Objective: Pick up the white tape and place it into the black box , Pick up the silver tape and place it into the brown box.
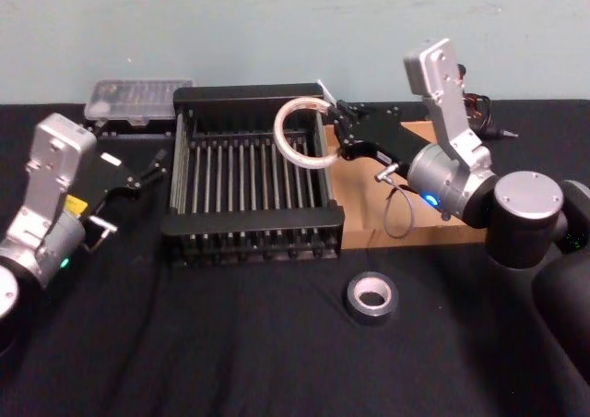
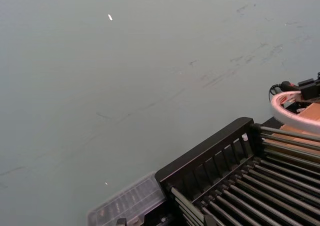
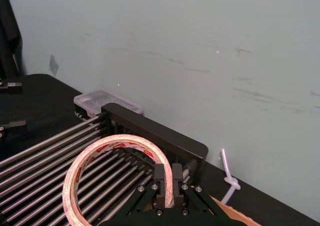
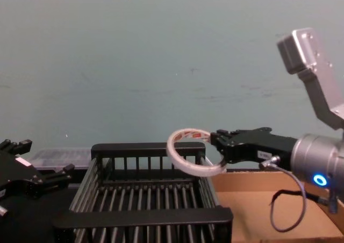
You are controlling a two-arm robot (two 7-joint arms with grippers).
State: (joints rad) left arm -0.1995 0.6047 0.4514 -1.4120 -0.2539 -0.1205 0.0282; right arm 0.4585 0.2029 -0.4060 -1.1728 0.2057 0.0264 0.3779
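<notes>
- The right gripper (image 1: pixel 334 120) is clamped on the rim of the white tape (image 1: pixel 304 133); the fingers (image 3: pixel 161 182) pinch the band from both sides, as the right wrist view shows.
- The white tape hangs in the air, tilted, above the far right corner of the black box (image 1: pixel 253 221), clear of its barred floor. Red print runs round its inner ring.
- In the chest view the white tape (image 4: pixel 189 151) sits level with the crate's back rim, with the right gripper (image 4: pixel 216 143) reaching in from the right over the brown box (image 4: pixel 258 208).
- The black box stands at the middle of the desk (image 1: pixel 230 343), which is covered in black cloth. The brown box (image 1: pixel 364 209) lies touching its right side, largely behind the right arm.
- The silver tape (image 1: pixel 371 297) lies flat on the desk, near the front right corner of the black box and apart from it.
- The left gripper (image 1: pixel 138 179) rests low over the desk just left of the black box, its fingers parted and holding nothing.
- A clear plastic case (image 1: pixel 136 101) lies at the far left corner of the black box, toward the back edge of the desk.
- A white cable tie (image 3: pixel 229 178) shows near the far right corner of the black box.
</notes>
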